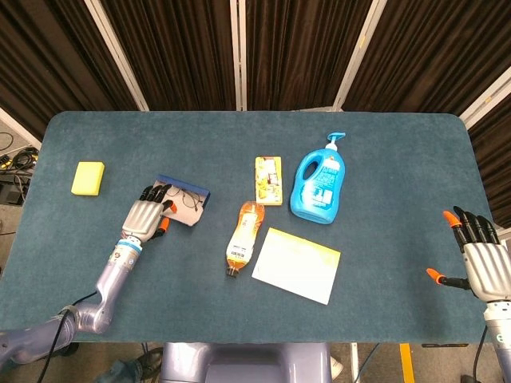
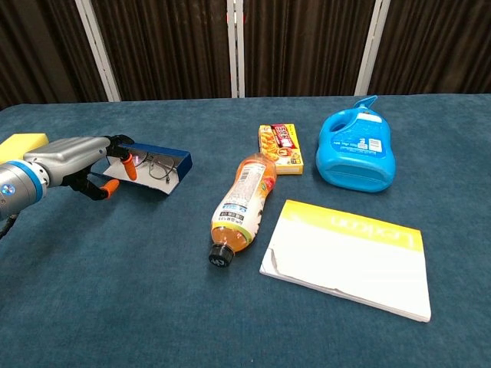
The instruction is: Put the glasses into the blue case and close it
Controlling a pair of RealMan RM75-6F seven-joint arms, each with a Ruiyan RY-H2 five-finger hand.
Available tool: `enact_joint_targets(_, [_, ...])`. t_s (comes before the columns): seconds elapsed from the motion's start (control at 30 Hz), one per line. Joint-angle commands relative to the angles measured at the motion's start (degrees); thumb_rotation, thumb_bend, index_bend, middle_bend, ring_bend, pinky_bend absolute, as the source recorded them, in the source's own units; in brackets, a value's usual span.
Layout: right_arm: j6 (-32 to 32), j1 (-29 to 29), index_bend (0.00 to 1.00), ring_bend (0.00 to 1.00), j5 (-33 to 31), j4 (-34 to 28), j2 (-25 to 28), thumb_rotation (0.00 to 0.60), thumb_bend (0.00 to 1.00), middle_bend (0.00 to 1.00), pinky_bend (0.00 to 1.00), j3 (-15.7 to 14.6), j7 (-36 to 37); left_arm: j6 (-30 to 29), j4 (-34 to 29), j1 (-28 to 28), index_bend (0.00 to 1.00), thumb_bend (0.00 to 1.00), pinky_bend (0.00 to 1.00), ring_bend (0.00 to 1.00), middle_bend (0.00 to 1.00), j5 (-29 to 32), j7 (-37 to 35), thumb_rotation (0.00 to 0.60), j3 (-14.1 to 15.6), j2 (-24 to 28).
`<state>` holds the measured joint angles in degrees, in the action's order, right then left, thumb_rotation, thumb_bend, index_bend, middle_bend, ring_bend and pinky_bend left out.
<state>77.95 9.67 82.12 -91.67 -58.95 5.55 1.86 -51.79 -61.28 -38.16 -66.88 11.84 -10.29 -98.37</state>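
The blue case (image 1: 192, 195) (image 2: 170, 161) lies open at the table's left, its white-lined near flap raised off the cloth. Thin-framed glasses (image 1: 188, 202) (image 2: 156, 167) rest inside it against the blue far wall. My left hand (image 1: 146, 216) (image 2: 70, 159) grips the near flap, fingers on the white lining and thumb underneath. My right hand (image 1: 479, 257) hovers by the table's right edge, far from the case, fingers spread and holding nothing; the chest view does not show it.
A yellow sponge (image 1: 88, 178) (image 2: 19, 146) sits left of the case. To its right lie an orange drink bottle (image 1: 243, 237) (image 2: 241, 208), a snack box (image 1: 268, 180), a blue detergent bottle (image 1: 321, 185) and a yellow-topped notepad (image 1: 296, 264).
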Motion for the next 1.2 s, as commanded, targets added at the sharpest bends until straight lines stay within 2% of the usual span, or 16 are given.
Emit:
enact_joint_targets(0.03, [0.03, 0.00, 0.00, 0.00, -0.02, 0.03, -0.04, 0.600, 0.00, 0.00, 0.00, 0.01, -0.11, 0.27, 0.34, -0.25, 0.37, 0.62, 0.00, 0.00, 0.00, 0.33, -0.10, 0.600, -0.30, -0.17])
enact_joint_targets(0.17, [-0.01, 0.02, 0.00, 0.00, -0.05, 0.04, -0.07, 0.600, 0.00, 0.00, 0.00, -0.01, -0.11, 0.45, 1.09, -0.48, 0.40, 0.63, 0.00, 0.00, 0.00, 0.45, -0.66, 0.600, -0.51, -0.47])
enact_joint_targets(0.5, [-0.04, 0.06, 0.00, 0.00, -0.06, 0.03, -0.09, 0.600, 0.00, 0.00, 0.00, -0.01, -0.03, -0.54, 1.24, -0.22, 0.62, 0.63, 0.00, 0.00, 0.00, -1.08, -3.19, 0.600, -0.17, -0.28])
enact_joint_targets(0.7, [0.15, 0.01, 0.00, 0.00, 0.07, -0.05, 0.00, 0.600, 0.00, 0.00, 0.00, 0.00, 0.15, -1.66, -1.47, 0.90, 0.67, 0.63, 0.00, 0.00, 0.00, -2.33, -4.02, 0.600, 0.83, 1.82])
enact_joint_targets(0.8, [0.31, -0.07, 0.00, 0.00, 0.20, -0.16, 0.09, 0.600, 0.00, 0.00, 0.00, -0.04, 0.28, -2.37, -4.21, 1.81, 0.67, 0.63, 0.00, 0.00, 0.00, -3.14, -4.53, 0.600, 1.53, 4.03])
enact_joint_targets(1.03, [0.66, -0.17, 0.00, 0.00, 0.59, -0.49, 0.30, 0.600, 0.00, 0.00, 0.00, -0.09, 0.46, -2.61, -15.22, 3.66, 0.68, 0.63, 0.00, 0.00, 0.00, -3.59, -1.71, 0.600, 3.54, 13.16])
enact_joint_targets(1.2, [0.69, -0.19, 0.00, 0.00, 0.75, -0.71, 0.38, 0.600, 0.00, 0.00, 0.00, -0.17, 0.53, -1.64, -21.54, 3.73, 0.68, 0.64, 0.00, 0.00, 0.00, -0.57, 1.78, 0.600, 3.43, 17.52])
